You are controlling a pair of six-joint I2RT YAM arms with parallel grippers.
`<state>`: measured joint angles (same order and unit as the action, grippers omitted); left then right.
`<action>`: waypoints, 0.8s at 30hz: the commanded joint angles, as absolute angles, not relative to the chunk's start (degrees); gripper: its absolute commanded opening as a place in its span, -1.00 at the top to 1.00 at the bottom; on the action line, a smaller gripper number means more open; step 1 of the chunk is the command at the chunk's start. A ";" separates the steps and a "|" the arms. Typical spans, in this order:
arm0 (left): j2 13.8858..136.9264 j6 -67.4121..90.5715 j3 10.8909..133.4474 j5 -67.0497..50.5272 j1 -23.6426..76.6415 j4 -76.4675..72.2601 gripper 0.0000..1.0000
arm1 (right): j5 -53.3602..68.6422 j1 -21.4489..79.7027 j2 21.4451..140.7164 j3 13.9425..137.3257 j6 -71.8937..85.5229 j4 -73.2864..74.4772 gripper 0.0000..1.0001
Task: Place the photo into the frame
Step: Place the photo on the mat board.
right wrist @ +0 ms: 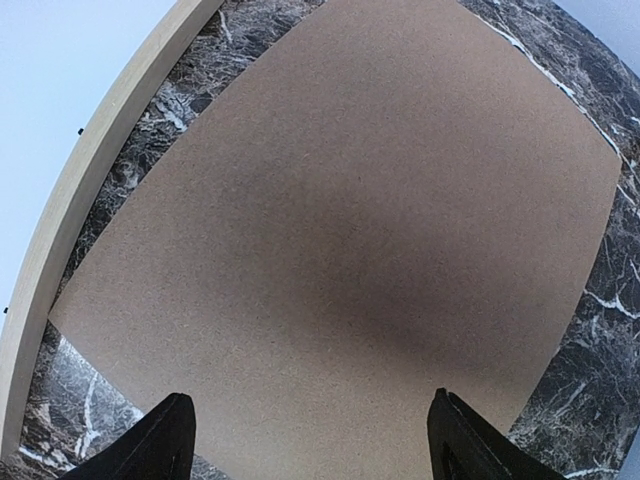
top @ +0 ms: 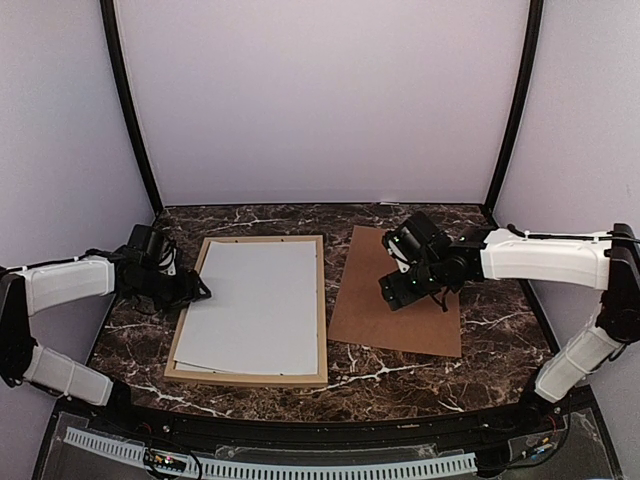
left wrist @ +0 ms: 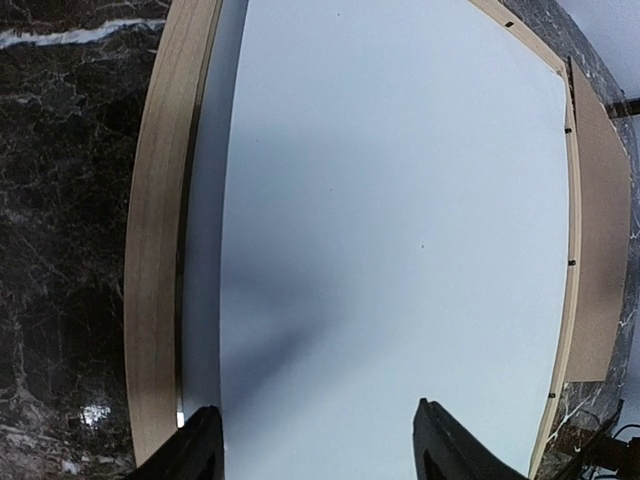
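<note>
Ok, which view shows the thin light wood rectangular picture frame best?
Top external: all four sides of the thin light wood rectangular picture frame are visible, with a white sheet inside. Left wrist shows only parts of three sides; right wrist catches one strip at its left edge.

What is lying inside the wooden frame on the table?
A plain white sheet fills most of the frame. A greyer strip of another layer shows along one long edge. The sheet's underside and whatever lies beneath it are covered, so no print is visible.
</note>
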<state>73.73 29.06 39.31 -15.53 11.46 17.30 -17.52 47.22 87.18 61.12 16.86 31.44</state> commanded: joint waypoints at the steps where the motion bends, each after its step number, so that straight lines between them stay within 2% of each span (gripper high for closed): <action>1: 74.20 26.84 43.15 -10.77 11.35 21.06 -0.40 | -16.75 46.43 87.45 61.00 17.83 29.88 -0.63; 8: 73.32 25.50 46.85 -6.68 11.33 21.96 -0.58 | -16.36 44.36 87.01 60.42 18.60 29.05 -0.69; 14: 73.38 28.01 48.78 -13.68 12.33 17.35 -0.60 | -14.98 39.10 86.62 57.74 20.48 27.38 -0.97; 24: 81.72 27.41 57.76 -17.33 24.73 12.29 -0.62 | -9.13 24.52 82.89 49.25 24.14 20.63 -0.97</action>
